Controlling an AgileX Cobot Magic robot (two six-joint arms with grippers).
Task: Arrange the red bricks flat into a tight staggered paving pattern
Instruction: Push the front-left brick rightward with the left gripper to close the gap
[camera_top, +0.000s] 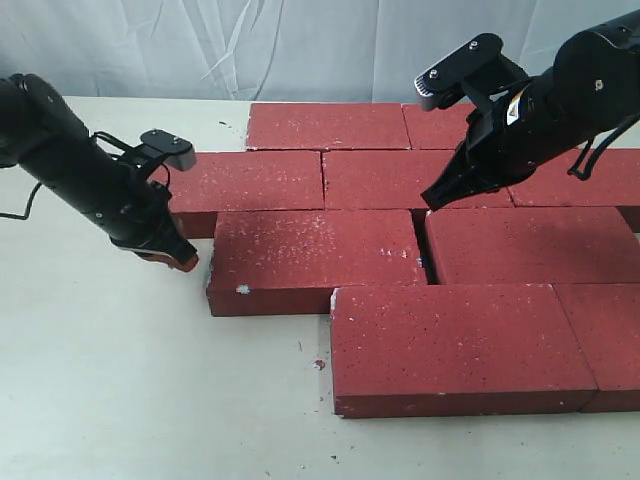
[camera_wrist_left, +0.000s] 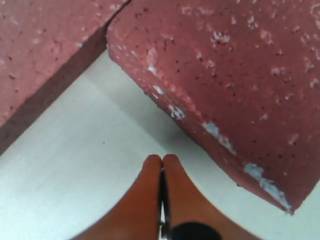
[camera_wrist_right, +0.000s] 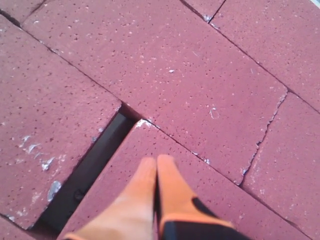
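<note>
The front brick (camera_top: 455, 345) lies flat among the red bricks (camera_top: 395, 178) in stepped rows. One gap (camera_top: 421, 258) needs closing. The left claw (camera_top: 182, 260) and right claw (camera_top: 436, 201) are closed, empty.

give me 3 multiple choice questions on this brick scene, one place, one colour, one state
1. Where is the left gripper? A on a brick; B over table beside a brick's left end; C behind the back row.
2. Gripper fingers' colour? A orange; B blue; C white.
3. The right gripper is: A wide open; B shut, empty; C gripping a brick.
Answers: B, it hangs off the brick's end; A, both wrist views show orange; B, its fingers meet with nothing between.
</note>
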